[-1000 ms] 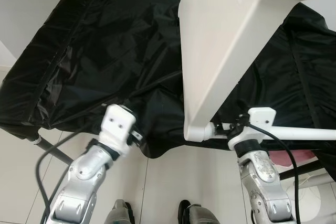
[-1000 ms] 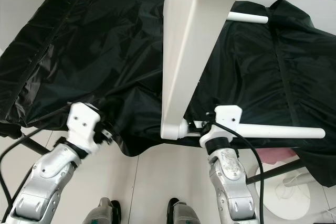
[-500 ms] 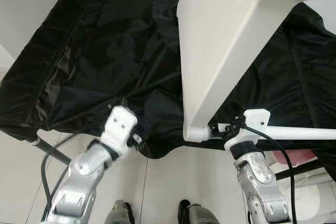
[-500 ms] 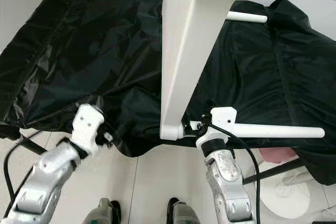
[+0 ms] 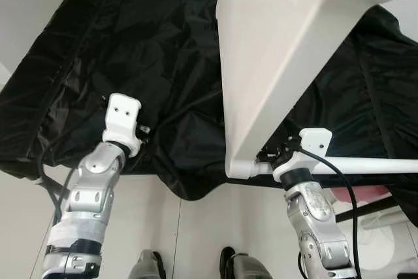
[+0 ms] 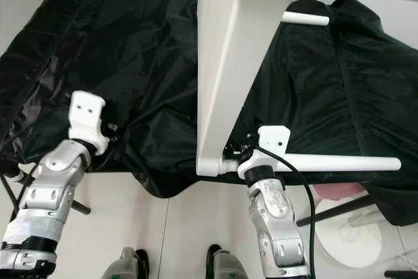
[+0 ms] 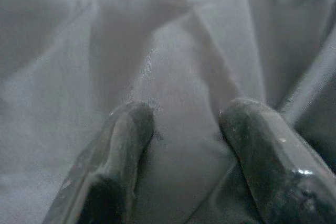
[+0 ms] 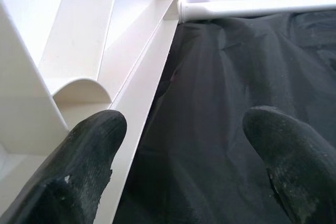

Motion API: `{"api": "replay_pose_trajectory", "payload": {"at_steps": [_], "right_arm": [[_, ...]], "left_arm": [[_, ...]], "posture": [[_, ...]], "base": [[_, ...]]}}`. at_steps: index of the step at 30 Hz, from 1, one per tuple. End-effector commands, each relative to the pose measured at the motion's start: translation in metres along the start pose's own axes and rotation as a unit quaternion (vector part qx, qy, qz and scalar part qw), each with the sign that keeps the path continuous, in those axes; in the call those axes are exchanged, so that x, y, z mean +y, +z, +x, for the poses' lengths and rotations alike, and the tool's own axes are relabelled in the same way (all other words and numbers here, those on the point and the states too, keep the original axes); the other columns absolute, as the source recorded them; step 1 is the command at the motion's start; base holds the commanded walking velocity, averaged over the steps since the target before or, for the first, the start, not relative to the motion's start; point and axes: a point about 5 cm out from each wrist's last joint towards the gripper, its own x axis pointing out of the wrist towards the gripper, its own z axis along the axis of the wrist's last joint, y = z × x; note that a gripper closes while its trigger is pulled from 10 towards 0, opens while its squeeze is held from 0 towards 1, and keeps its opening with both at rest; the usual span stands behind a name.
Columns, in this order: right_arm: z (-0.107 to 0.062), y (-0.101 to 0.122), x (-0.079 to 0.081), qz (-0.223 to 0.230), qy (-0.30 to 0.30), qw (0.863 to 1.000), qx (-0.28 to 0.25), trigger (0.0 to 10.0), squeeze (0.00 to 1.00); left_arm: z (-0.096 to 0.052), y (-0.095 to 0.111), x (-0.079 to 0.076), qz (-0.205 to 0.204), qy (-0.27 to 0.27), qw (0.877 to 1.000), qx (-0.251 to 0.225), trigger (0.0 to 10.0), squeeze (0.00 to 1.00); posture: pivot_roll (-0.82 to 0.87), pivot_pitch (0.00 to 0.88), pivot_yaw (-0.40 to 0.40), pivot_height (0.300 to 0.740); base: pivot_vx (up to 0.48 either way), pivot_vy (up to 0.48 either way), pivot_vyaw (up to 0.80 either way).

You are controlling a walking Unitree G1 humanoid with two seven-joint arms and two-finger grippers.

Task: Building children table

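L gripper (image 7: pixel 184 129): two black glossy fingers (image 7: pixel 118 150) spread apart, tips above wrinkled, grey-looking thin fabric sheet (image 7: pixel 173 51) w/ folds.

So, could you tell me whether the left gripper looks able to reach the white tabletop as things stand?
Probably yes: the left gripper, open, is above the black cloth, with only cloth between it and the white tabletop.

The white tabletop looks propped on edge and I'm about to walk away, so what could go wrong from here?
1. The white tabletop stands tilted on slippery black cloth; it may slide or tip.
2. The right gripper is open beside its corner, gripping nothing, so it may not stop a fall.
3. The left gripper is open above the cloth and could snag it.
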Motion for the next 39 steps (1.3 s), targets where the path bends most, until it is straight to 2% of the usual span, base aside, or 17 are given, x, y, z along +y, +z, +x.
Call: {"api": "replay_pose_trajectory", "payload": {"at_steps": [1,8,11,15,16,17,19,21,23,24,27,29,31,34,35,37,39], "right_arm": [[-0.004,-0.006,-0.001,-0.004,0.001,1.000,0.016,10.0,0.00],[-0.007,-0.006,-0.007,-0.014,-0.001,1.000,0.021,10.0,0.00],[-0.005,-0.006,-0.008,-0.020,0.003,1.000,0.020,10.0,0.00],[-0.004,-0.006,-0.009,-0.023,0.006,1.000,0.020,10.0,0.00],[-0.003,-0.006,-0.010,-0.025,0.009,0.999,0.020,10.0,0.00],[-0.003,-0.006,-0.010,-0.025,0.009,0.999,0.020,10.0,0.00],[0.000,-0.006,-0.011,-0.029,0.016,0.999,0.019,10.0,0.00],[0.001,-0.006,-0.011,-0.030,0.018,0.999,0.019,10.0,0.00],[0.001,-0.006,-0.011,-0.030,0.018,0.999,0.019,10.0,0.00],[0.003,-0.006,-0.010,-0.030,0.021,0.999,0.019,10.0,0.00],[0.004,-0.007,-0.009,-0.030,0.025,0.999,0.019,10.0,0.00],[0.006,-0.008,-0.008,-0.029,0.031,0.999,0.019,10.0,0.00],[0.006,-0.008,-0.008,-0.029,0.031,0.999,0.019,10.0,0.00],[0.008,-0.008,-0.006,-0.029,0.034,0.999,0.017,10.0,0.00],[0.008,-0.008,-0.006,-0.029,0.034,0.999,0.017,10.0,0.00],[0.008,-0.008,-0.006,-0.028,0.034,0.999,0.015,10.0,0.00],[0.008,-0.008,-0.005,-0.027,0.032,0.999,0.014,10.0,0.00]], "left_arm": [[-0.003,-0.019,-0.001,-0.025,0.001,0.999,0.043,10.0,0.00],[-0.014,-0.032,-0.010,-0.023,-0.033,0.997,0.068,10.0,0.00],[-0.036,-0.035,-0.024,-0.019,-0.090,0.993,0.069,10.0,0.00],[-0.045,-0.037,-0.031,-0.018,-0.117,0.990,0.072,10.0,0.00],[-0.066,-0.042,-0.040,-0.009,-0.167,0.983,0.082,10.0,0.00],[-0.066,-0.042,-0.040,-0.009,-0.167,0.983,0.082,10.0,0.00],[-0.104,-0.049,-0.048,0.021,-0.254,0.961,0.104,10.0,0.00],[-0.118,-0.048,-0.047,0.029,-0.287,0.951,0.113,10.0,0.00],[-0.118,-0.048,-0.047,0.029,-0.287,0.951,0.113,10.0,0.00],[-0.124,-0.043,-0.038,0.042,-0.304,0.945,0.115,10.0,0.00],[-0.117,-0.030,-0.024,0.053,-0.288,0.951,0.100,10.0,0.00],[-0.099,-0.005,-0.006,0.060,-0.245,0.966,0.060,10.0,0.00],[-0.099,-0.005,-0.006,0.060,-0.245,0.966,0.060,10.0,0.00],[-0.082,0.012,-0.002,0.056,-0.211,0.976,0.021,10.0,0.00],[-0.082,0.012,-0.002,0.056,-0.211,0.976,0.021,10.0,0.00],[-0.068,0.036,-0.015,0.019,-0.197,0.979,-0.045,10.0,0.00],[-0.069,0.046,-0.034,0.008,-0.217,0.973,-0.076,10.0,0.00]], "posture": [[0.05,0.263,-0.024,0.740],[0.04,0.263,-0.017,0.740],[0.05,0.263,-0.015,0.740],[0.06,0.263,-0.015,0.740],[0.06,0.262,-0.019,0.740],[0.06,0.262,-0.019,0.740],[0.07,0.260,-0.028,0.740],[0.08,0.260,-0.029,0.740],[0.08,0.260,-0.029,0.740],[0.08,0.258,-0.036,0.740],[0.09,0.256,-0.038,0.740],[0.09,0.253,-0.041,0.740],[0.09,0.253,-0.041,0.740],[0.08,0.249,-0.038,0.740],[0.08,0.249,-0.038,0.740],[0.08,0.248,-0.035,0.740],[0.07,0.247,-0.032,0.740]], "base": [[0.000,0.000,0.00],[0.000,0.000,0.00],[0.000,0.000,0.00],[0.000,0.000,0.00],[0.000,0.000,0.00],[0.000,0.000,0.00],[0.000,0.000,0.00],[0.000,0.000,0.00],[0.000,0.000,0.00],[0.000,0.000,0.00],[0.000,0.000,0.00],[0.000,0.000,0.00],[0.000,0.000,0.00],[0.000,0.000,0.00],[0.000,0.000,0.00],[0.000,0.000,0.00],[0.000,0.000,0.00]]}}
